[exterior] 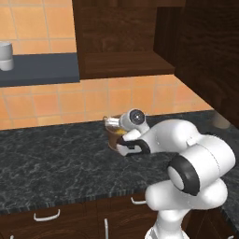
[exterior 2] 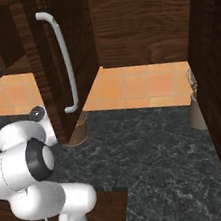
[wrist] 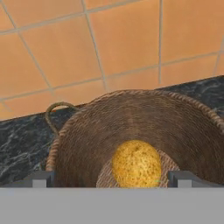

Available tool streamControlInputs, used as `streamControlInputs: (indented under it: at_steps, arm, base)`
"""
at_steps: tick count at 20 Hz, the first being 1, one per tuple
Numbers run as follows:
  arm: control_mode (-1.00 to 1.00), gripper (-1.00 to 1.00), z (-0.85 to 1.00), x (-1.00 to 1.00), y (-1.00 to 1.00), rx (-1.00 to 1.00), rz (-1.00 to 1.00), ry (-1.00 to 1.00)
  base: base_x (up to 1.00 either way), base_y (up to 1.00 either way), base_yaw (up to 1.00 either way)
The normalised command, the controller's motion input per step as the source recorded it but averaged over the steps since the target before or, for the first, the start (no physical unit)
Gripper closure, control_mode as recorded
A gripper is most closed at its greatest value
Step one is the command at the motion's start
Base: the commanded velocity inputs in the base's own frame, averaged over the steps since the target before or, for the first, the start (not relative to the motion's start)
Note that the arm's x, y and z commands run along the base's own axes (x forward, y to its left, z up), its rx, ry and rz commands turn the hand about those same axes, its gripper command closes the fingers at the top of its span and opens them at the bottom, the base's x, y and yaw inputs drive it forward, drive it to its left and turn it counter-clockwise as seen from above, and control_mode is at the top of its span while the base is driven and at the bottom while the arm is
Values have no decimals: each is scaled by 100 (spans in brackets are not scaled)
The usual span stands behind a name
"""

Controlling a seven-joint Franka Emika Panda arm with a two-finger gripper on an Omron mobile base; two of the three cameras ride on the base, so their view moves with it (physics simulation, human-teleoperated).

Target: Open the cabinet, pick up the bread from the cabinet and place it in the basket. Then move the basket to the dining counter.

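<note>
The bread, a rounded golden lump, lies on the bottom of the brown woven basket. My gripper hangs open just above the basket's near rim, its two fingertips wide apart on either side of the bread and holding nothing. From the left base, the gripper points at the basket on the black counter by the tiled wall. The cabinet above stands open. Its door, with the silver bar handle, is swung out and hides most of the basket.
A black marbled counter runs along the orange tiled wall, with drawers below. A beige utensil holder stands at the right by a tall dark wood panel. A grey shelf hangs at the left.
</note>
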Motion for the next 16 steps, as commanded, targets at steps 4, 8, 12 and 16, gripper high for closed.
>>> streamControlInputs:
  at_steps: [4, 8, 12, 16]
  arm:
    - [-100, -100, 81, -12, 10, 0, 1, 30]
    - [-100, -100, 73, -3, 9, -17, 0, 17]
    - [-100, -100, 1, -29, 44, -17, 6, 3]
    - [-100, -100, -10, -14, 16, -10, 26, 2]
  base:
    - [0, 0, 0]
    - [0, 0, 0]
    - [0, 0, 0]
    - [0, 0, 0]
